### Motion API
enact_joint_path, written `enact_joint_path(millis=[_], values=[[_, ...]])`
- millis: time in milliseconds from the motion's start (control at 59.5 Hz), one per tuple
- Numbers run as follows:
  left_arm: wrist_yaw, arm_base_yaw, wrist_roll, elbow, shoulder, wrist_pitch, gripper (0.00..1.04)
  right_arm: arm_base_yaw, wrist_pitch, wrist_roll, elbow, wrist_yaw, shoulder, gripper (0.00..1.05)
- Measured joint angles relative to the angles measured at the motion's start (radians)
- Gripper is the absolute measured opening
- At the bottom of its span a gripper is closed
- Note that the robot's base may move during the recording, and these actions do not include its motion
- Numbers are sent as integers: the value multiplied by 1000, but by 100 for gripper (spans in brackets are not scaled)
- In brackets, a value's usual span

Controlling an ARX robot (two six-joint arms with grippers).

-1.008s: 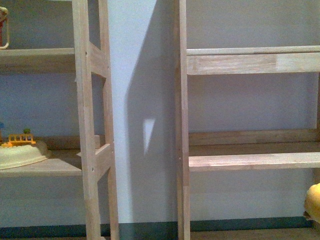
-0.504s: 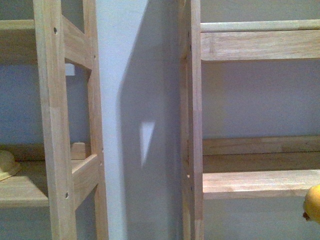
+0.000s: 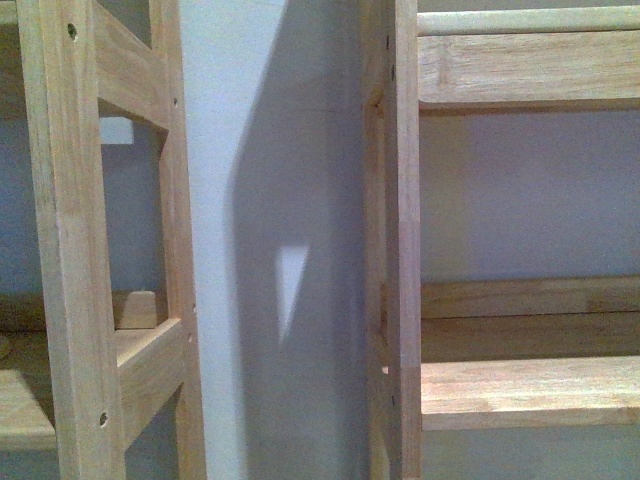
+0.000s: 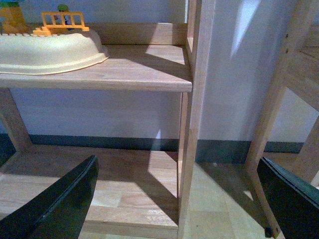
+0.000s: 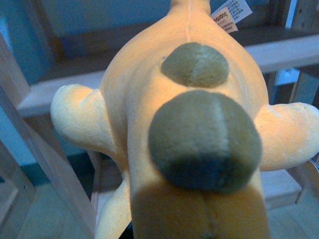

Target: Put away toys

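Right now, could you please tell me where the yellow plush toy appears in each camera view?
Front view: not in it.
Left wrist view: not in it.
Right wrist view: the plush toy fills most of the picture.
Shared landmark: the wooden shelving, seen in all three.

A left wooden shelf unit and a right wooden shelf unit flank a white wall at frame centre. A small light patch sits in shadow. A dark baseboard meets the wood floor.
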State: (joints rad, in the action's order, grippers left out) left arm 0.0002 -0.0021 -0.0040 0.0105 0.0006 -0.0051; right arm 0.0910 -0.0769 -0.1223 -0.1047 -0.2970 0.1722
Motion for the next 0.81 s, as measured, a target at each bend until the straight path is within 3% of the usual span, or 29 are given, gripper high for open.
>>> enact_joint_path(millis=[302,437,605,806], values=[[0,0,0,0,0,0,98,175,-132,153,-321,-170,167,7],[0,0,0,0,0,0,98,242,-200,251,-448,-191,254,7],[0,0,0,0,0,0,98,249,-241,330,-582,-166,336,7],[0,0,0,0,0,0,98,180,-217,343,-748,-56,425,7]])
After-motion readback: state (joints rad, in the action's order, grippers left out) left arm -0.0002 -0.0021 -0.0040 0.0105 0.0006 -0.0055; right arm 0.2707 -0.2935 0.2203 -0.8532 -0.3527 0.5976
